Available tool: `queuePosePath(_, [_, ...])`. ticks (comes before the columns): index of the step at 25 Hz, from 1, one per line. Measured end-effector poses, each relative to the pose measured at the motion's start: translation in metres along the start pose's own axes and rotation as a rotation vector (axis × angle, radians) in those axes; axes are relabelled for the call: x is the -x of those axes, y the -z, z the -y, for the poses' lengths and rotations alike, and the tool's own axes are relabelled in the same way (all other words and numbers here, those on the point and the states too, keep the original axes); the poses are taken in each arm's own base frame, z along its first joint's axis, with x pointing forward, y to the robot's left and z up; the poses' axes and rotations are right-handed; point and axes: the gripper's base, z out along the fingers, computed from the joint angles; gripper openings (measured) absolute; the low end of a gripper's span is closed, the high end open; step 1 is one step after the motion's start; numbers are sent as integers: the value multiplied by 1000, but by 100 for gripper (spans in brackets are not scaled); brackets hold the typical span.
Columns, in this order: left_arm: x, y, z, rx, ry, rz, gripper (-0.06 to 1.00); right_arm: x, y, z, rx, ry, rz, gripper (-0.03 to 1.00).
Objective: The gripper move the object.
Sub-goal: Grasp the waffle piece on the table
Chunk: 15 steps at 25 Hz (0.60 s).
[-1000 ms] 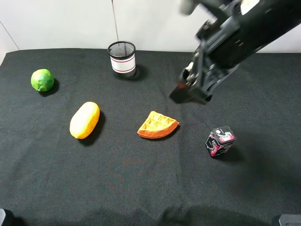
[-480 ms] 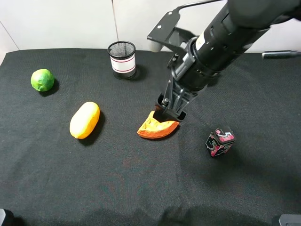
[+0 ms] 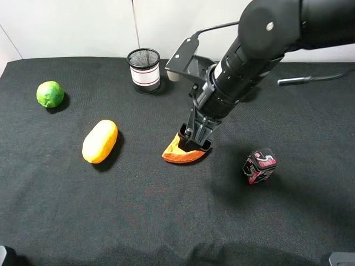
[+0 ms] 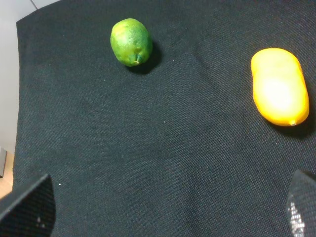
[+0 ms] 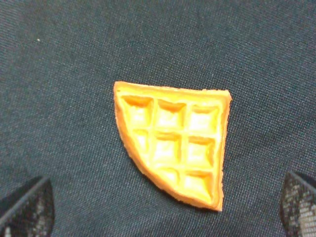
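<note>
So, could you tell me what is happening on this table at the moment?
The right gripper is down over the toy waffle slice, which lies flat on the black cloth. Its fingers are spread to either side of the waffle and not yet closed on it. The left gripper is open and holds nothing, above the cloth near the lime and the yellow fruit. The mesh cup and the small cube stand apart from both.

The waffle lies flat on black cloth, grid side up. The gripper has its fingertips spread wide, both clear of the waffle.
</note>
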Motion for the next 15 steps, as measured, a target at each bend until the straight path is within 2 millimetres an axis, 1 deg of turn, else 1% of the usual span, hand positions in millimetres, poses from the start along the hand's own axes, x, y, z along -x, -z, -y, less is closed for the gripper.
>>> queuePosePath(6, [0,0,0,4,-2,-1,99,0,-15,3,-11,1,-6,69])
queuePosePath(10, [-1,0,-4,43,-24,-6,99,-2,-29,5,-13,0,-22,69])
queuePosePath(15, [-1,0,-7,77,-44,-12,99,-3,-41,7,-18,1,-32,69])
